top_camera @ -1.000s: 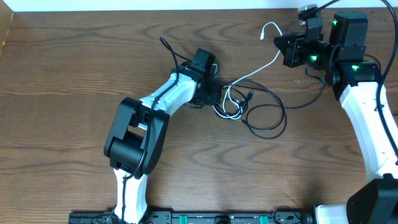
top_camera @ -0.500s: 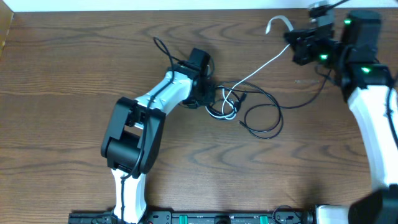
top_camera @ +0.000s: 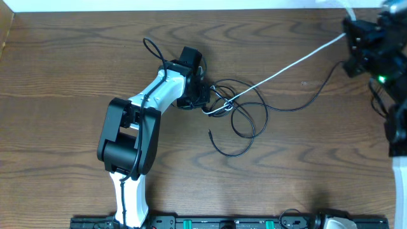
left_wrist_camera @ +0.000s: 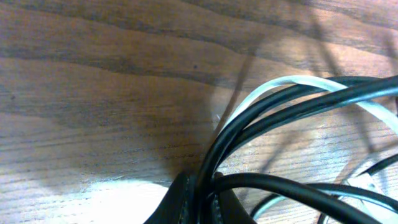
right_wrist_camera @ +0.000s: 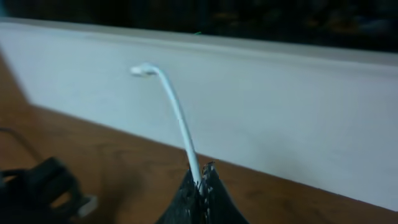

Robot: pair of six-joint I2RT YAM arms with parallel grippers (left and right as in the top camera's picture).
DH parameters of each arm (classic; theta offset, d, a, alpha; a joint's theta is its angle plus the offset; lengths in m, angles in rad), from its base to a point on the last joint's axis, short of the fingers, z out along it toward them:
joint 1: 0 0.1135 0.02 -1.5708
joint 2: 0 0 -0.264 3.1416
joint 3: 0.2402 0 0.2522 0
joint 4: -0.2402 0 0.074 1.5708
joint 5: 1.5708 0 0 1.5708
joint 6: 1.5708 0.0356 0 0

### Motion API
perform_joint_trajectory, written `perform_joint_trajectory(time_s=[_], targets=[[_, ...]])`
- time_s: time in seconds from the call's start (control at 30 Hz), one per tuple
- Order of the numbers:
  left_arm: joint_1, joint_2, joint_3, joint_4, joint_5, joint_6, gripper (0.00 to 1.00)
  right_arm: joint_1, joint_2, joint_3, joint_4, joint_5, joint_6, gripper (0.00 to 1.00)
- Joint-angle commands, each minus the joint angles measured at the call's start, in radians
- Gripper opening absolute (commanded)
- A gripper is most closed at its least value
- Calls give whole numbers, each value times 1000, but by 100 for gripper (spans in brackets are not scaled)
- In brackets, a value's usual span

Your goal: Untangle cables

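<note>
The cables lie tangled mid-table: black cables (top_camera: 245, 124) loop around a knot (top_camera: 222, 105), and a white cable (top_camera: 286, 69) runs taut from that knot to the far right corner. Low beside the knot's left edge, my left gripper (top_camera: 203, 100) is shut on black cables (left_wrist_camera: 261, 118), which leave the pinched jaws (left_wrist_camera: 204, 190) alongside the white cable (left_wrist_camera: 280, 84). At the table's back right edge my right gripper (top_camera: 351, 33) is shut on the white cable (right_wrist_camera: 177, 118). The plug end sticks up past its fingertips (right_wrist_camera: 200, 180).
A white wall (right_wrist_camera: 280, 106) borders the table's far edge, right behind the right gripper. One black cable tail (top_camera: 149, 48) curls behind the left wrist, and another (top_camera: 318, 95) trails toward the right arm (top_camera: 394, 83). A loose black cable end (top_camera: 212, 135) lies below the knot.
The right gripper has moved right and back to the table's corner, drawing the white cable straight and taut. The left gripper has shifted left with the black cables, and the loops have spread.
</note>
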Motion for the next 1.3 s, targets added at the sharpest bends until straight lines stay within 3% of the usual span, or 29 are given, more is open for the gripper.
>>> perform_joint_trajectory(time_s=[0.0, 0.1, 0.27, 0.43, 0.53, 0.67, 0.83, 1.27], targets=[[27, 18, -13, -26, -41, -2, 7, -59, -90, 15, 5, 132, -16, 1], [51, 18, -13, -34, 23, -9, 8, -103, -138, 15, -23, 200, -16, 1], [117, 18, -13, -34, 311, 22, 8, -170, -172, 15, -82, 307, -16, 1], [190, 18, -13, -35, 583, 74, 7, -190, -146, 15, -114, 290, 12, 1], [206, 18, -13, -35, 690, 79, 7, -189, -98, 15, -117, 141, 14, 1], [188, 18, -13, -35, 697, 90, 7, -187, 9, 15, -114, -200, 14, 1], [155, 18, -13, -34, 697, 89, 7, -157, 154, 15, -119, -420, 19, 1], [144, 18, -13, -30, 697, 72, 8, 52, 447, 15, -160, -458, 17, 1]])
